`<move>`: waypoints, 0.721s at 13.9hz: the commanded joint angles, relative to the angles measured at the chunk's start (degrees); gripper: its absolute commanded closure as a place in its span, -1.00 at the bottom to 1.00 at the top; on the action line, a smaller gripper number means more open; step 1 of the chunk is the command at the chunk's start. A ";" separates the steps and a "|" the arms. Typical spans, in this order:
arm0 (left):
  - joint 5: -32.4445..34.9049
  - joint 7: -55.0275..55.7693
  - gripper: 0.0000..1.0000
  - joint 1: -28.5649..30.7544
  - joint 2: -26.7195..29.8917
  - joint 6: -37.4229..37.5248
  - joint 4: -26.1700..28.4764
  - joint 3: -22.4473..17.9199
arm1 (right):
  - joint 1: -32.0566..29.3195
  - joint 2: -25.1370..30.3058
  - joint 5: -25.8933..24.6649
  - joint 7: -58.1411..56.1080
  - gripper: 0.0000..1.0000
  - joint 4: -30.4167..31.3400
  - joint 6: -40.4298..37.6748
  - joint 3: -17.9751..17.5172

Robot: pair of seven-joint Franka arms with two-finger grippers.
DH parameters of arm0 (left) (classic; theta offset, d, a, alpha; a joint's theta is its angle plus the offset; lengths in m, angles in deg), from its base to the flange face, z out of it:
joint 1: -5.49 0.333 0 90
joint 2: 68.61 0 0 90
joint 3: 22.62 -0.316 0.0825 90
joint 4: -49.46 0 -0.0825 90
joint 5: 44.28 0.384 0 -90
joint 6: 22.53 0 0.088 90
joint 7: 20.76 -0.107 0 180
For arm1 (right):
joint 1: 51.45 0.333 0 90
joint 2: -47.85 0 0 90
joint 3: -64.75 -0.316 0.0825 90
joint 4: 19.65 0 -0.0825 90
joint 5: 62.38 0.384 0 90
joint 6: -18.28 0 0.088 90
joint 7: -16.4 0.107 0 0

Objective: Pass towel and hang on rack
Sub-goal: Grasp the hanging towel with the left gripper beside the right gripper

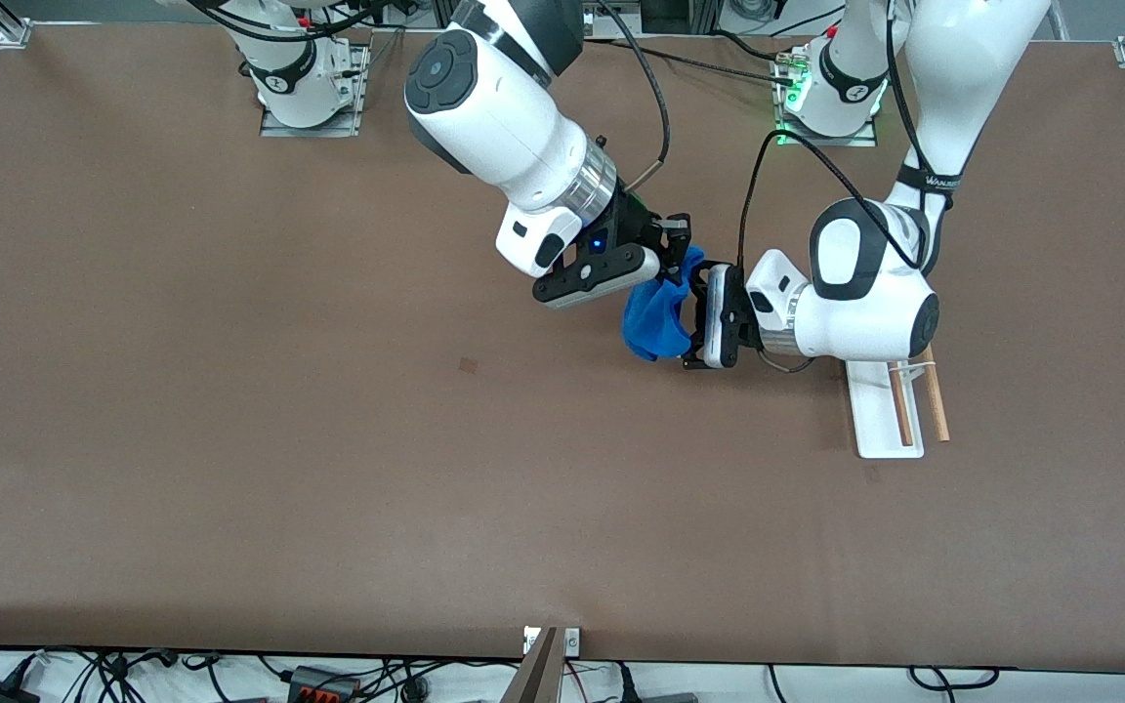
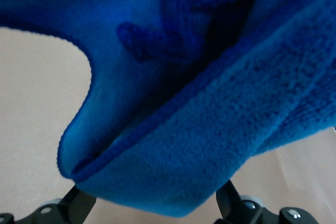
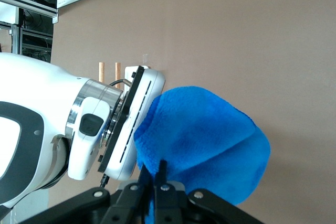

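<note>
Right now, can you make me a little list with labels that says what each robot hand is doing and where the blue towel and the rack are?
towel: fluffy blue cloth towel, bunched, up in the air over the brown table
right hand: shut on the towel's top edge
left hand: open, fingers either side of the towel, not gripping yet
rack: white base with two light-brown wooden rods, on the table toward the left arm's end, nothing hanging on it
handover: not finished
</note>
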 commanded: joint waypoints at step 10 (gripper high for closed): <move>-4.98 -1.31 0.99 -0.22 1.30 -6.87 0.47 2.44 | -0.02 -0.04 0.62 -0.29 1.00 0.22 0.36 -0.40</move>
